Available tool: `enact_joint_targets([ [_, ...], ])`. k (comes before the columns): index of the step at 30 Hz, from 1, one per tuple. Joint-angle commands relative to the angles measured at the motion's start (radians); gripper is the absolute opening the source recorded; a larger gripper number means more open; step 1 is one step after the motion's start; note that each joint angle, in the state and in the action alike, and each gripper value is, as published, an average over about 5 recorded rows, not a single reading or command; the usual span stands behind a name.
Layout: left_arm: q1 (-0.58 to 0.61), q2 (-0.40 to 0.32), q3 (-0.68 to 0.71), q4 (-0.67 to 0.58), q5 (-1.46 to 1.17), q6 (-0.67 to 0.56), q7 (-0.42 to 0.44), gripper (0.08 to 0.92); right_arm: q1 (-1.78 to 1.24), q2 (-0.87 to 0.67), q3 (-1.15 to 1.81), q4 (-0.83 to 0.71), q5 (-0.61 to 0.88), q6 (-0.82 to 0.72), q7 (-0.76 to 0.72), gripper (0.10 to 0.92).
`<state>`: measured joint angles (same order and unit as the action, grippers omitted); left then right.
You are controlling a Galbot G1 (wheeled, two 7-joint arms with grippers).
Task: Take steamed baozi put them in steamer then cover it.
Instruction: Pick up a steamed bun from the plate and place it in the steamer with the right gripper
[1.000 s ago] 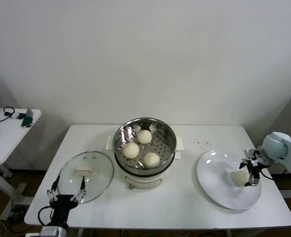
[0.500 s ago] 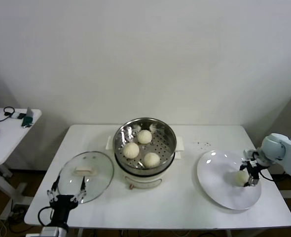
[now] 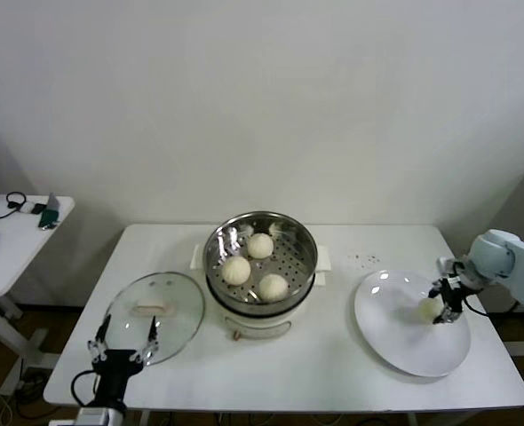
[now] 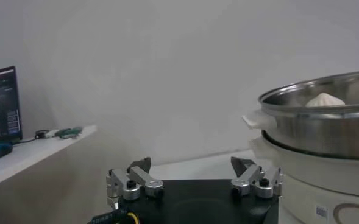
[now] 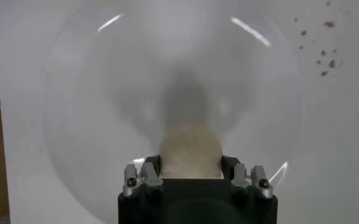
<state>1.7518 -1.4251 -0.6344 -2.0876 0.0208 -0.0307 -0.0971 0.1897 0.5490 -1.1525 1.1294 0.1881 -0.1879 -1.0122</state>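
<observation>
The steel steamer [image 3: 308, 248] on its white pot base stands mid-table with three baozi inside: one at the back [image 3: 260, 245], one at the left [image 3: 236, 269], one at the front [image 3: 273, 286]. Another baozi [image 3: 430, 307] is held a little above the white plate [image 3: 395, 342], my right gripper [image 3: 437, 310] shut on it; in the right wrist view this baozi [image 5: 191, 150] sits between the fingers. The glass cover [image 3: 178, 324] lies flat at the left of the steamer. My left gripper [image 3: 122, 344] hovers open at the cover's front edge, and in its wrist view the left gripper [image 4: 193, 175] holds nothing.
A side table [image 3: 13, 257] with cables and small items stands to the far left. Dark crumbs [image 3: 365, 259] speckle the tabletop behind the plate. The steamer's rim [image 4: 316, 94] rises close beside the left gripper.
The right gripper closed on the baozi on the plate and raised it slightly, shifting toward the plate's back. The left arm stayed put.
</observation>
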Motion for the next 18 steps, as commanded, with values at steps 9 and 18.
enact_joint_targets([
  [9,0.02,0.01,0.048,-0.005,0.001,-0.027,0.012,0.823,0.673,0.349,-0.555,0.095,0.533,-0.107,0.082,0.645],
  [18,0.015,0.022,0.084,-0.004,0.008,-0.038,0.014,0.823,0.748,0.57,-0.628,0.113,0.75,-0.167,0.118,0.645],
])
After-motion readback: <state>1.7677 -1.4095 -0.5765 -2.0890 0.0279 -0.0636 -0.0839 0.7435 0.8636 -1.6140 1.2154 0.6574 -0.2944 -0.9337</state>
